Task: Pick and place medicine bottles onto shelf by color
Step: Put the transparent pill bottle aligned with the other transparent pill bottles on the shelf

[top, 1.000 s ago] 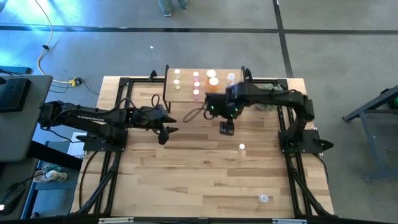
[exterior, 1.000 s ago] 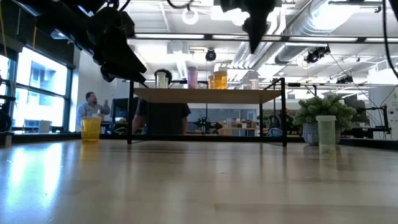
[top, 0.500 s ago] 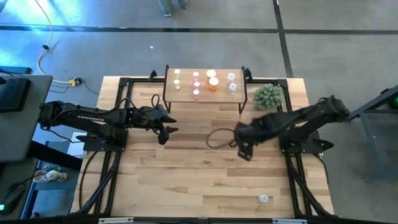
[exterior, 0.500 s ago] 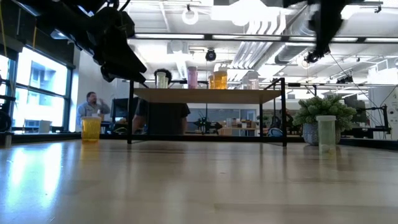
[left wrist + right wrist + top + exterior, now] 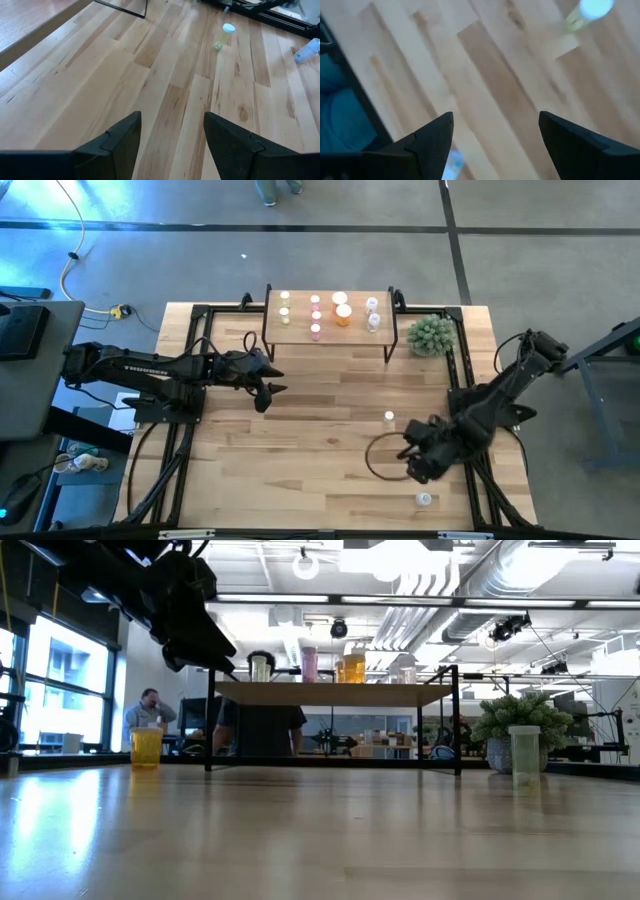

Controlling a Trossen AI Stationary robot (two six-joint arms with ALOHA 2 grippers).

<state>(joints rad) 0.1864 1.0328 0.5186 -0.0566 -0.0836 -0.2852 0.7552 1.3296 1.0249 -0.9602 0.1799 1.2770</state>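
The shelf (image 5: pixel 328 323) stands at the table's far edge with several medicine bottles on it in rows: yellowish (image 5: pixel 285 306), pink (image 5: pixel 315 316), orange (image 5: pixel 342 309) and clear (image 5: pixel 372 313). A pale bottle (image 5: pixel 389 418) stands upright on the table right of centre. Another (image 5: pixel 425 500) stands near the front edge. My right gripper (image 5: pixel 420 467) hovers open between these two, pointing steeply down, nothing in it. In its wrist view the pale bottle (image 5: pixel 587 11) is blurred. My left gripper (image 5: pixel 266 393) waits open and empty left of centre.
A small green plant (image 5: pixel 431 335) stands right of the shelf. In the low view a yellow bottle (image 5: pixel 146 748) stands on the table at the left, and a clear one (image 5: pixel 524 756) at the right. Bare tabletop lies in the middle.
My right gripper has swung from just in front of the shelf toward the table's near right, sinking and rolling about its own axis. It has left the low view. It stayed open and empty. No bottle has moved.
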